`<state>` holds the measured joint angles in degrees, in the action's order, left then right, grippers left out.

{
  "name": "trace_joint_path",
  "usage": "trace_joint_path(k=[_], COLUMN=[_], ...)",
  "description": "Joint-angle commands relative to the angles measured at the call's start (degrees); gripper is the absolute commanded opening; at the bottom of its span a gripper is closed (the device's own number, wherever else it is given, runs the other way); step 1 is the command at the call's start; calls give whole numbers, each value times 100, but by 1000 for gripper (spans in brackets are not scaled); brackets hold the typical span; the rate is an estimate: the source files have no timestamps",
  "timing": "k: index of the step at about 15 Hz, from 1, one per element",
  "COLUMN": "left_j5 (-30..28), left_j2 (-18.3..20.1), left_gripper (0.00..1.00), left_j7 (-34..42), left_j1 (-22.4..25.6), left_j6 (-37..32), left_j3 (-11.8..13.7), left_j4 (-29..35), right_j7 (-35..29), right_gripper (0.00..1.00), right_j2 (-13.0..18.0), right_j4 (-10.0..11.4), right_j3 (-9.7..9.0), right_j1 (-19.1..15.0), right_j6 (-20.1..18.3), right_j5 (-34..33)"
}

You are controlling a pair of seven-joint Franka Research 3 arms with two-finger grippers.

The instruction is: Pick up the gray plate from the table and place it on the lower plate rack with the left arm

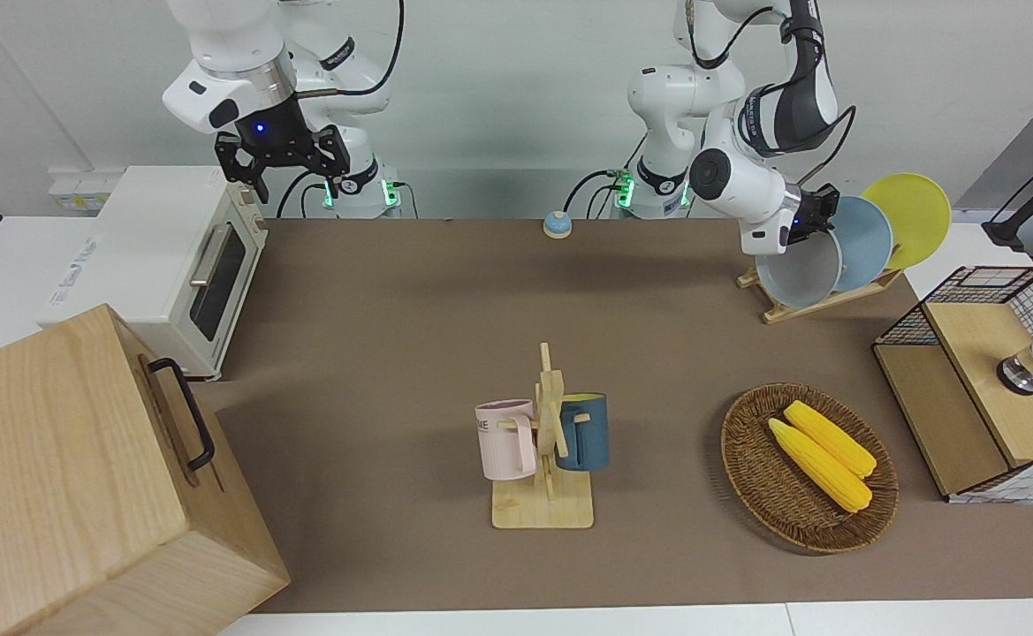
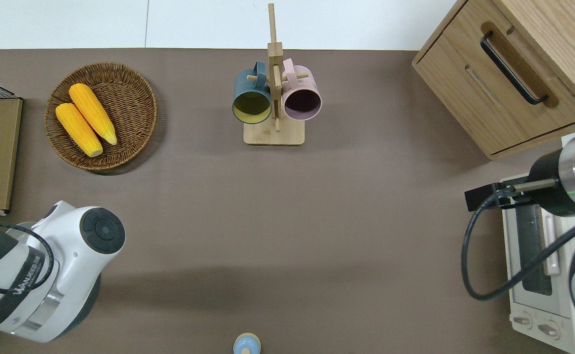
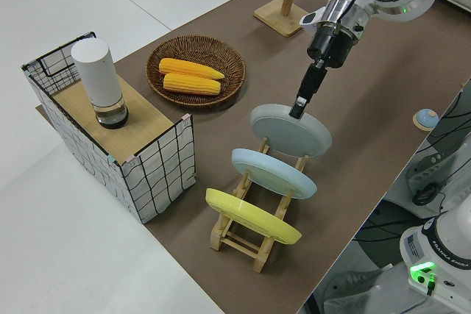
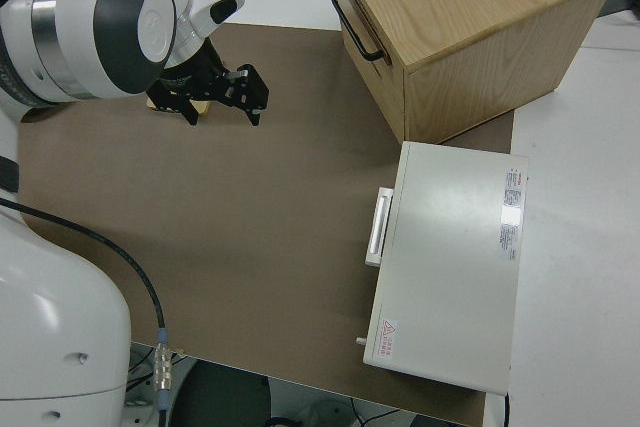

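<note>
The gray plate (image 3: 291, 129) stands on its edge in the lower plate rack (image 3: 254, 237), in the slot nearest to the basket of corn (image 3: 195, 71), with the light blue plate (image 3: 274, 173) and the yellow plate (image 3: 252, 216) in the next slots. The left pincer (image 3: 298, 108) holds the gray plate at its upper rim, the fingers closed on the thin edge. I judge the plate to be stiff, rather light, smooth and somewhat slippery, and it may chip if it knocks the wooden pegs. The rim is the only good place to hold it, because the flat face gives nothing to pinch. The right arm is parked, and its pincer (image 1: 277, 159) is wide open.
</note>
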<state>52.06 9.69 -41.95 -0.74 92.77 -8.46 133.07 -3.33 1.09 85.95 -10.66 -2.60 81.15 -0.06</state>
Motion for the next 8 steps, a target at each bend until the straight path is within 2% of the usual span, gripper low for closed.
trace_joint_path(k=[1,6,8], left_j5=[164,164,164], left_j2=[-90,-222,-266], left_gripper=[0,0,320], left_j7=[-322,-314,-261], left_j1=[-163,-190,-190], left_j6=[48,40,40], left_j3=[47,47,47], left_j4=[114,123,123], right_j7=[-1,-1,-1], right_gripper=[987,987,987], right_j2=[14,14,14], right_j4=[-35,-35,-35], right_j3=[-33,-24,-33], right_j1=[-56,-56,-56], right_j6=[-82,-82,-82], right_j5=[59,59,59])
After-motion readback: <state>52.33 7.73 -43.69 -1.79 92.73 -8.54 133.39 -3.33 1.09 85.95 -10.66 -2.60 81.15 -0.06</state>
